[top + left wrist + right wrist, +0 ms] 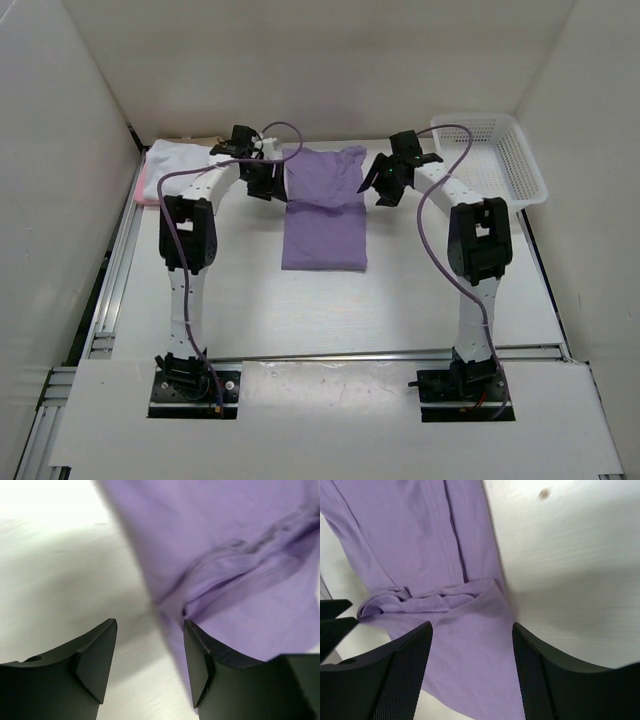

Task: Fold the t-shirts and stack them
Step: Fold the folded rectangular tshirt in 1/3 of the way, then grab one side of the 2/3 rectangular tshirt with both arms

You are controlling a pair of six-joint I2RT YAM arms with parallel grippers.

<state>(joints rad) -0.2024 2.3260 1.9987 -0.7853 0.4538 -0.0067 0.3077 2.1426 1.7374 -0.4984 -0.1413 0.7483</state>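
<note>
No text, label, brand or number can be read anywhere.

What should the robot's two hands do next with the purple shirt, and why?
Probably lower both grippers and pinch the lavender shirt's near corners, ready to fold that end toward the far edge. The left gripper and right gripper both stand open and empty, one at each side of the shirt's middle. The shirt lies long, and is about equally wide at both ends.
</note>
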